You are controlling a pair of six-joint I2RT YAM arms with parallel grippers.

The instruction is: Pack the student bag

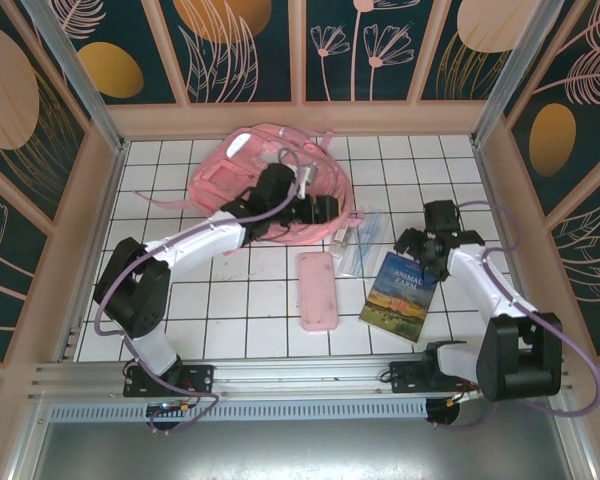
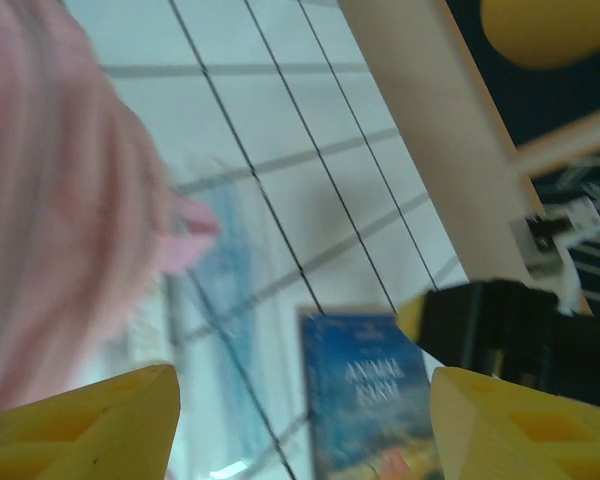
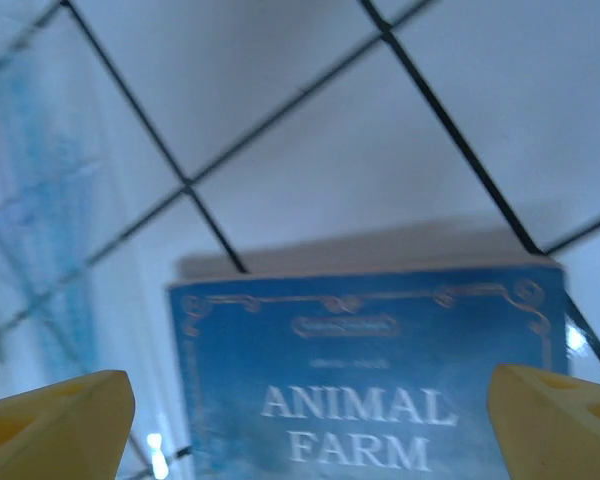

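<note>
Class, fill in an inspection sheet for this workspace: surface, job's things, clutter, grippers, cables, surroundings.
Surface: white tiled table with dark grid lines.
Job's things: pink backpack lying at the far side; book flat on the tiles.
Clutter: pencil case and clear blue plastic item, both flat on the tiles.
Grippers: left gripper open above the backpack; right gripper open above the book.
Cables: purple cables looped along both arms.
Surroundings: dark floral wall panels.

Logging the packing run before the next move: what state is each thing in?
student bag: lying on table, open or zipped unclear
book: closed, cover up, on table
pencil case: flat on table, outside bag
left gripper: open, empty
right gripper: open, above book
</note>
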